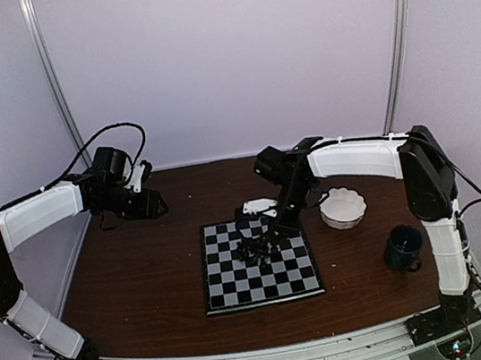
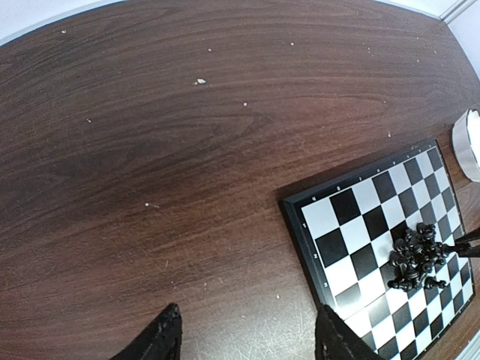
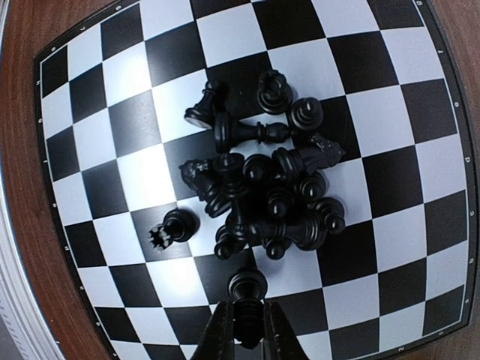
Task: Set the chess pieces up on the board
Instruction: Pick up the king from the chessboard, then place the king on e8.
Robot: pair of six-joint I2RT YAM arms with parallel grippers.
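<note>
One chess piece (image 3: 246, 286) clenched in right pincer (image 3: 246, 321), at the heap (image 3: 277, 202) edge; left pincer (image 2: 247, 315) released. Lifting may snag neighbours and scatter them.

Black chess pieces (image 3: 259, 169), black-and-white checked board (image 3: 375, 112), dark brown wood-grain table (image 2: 187, 150), white bowl (image 1: 344, 219), navy mug (image 1: 403, 248).
</note>
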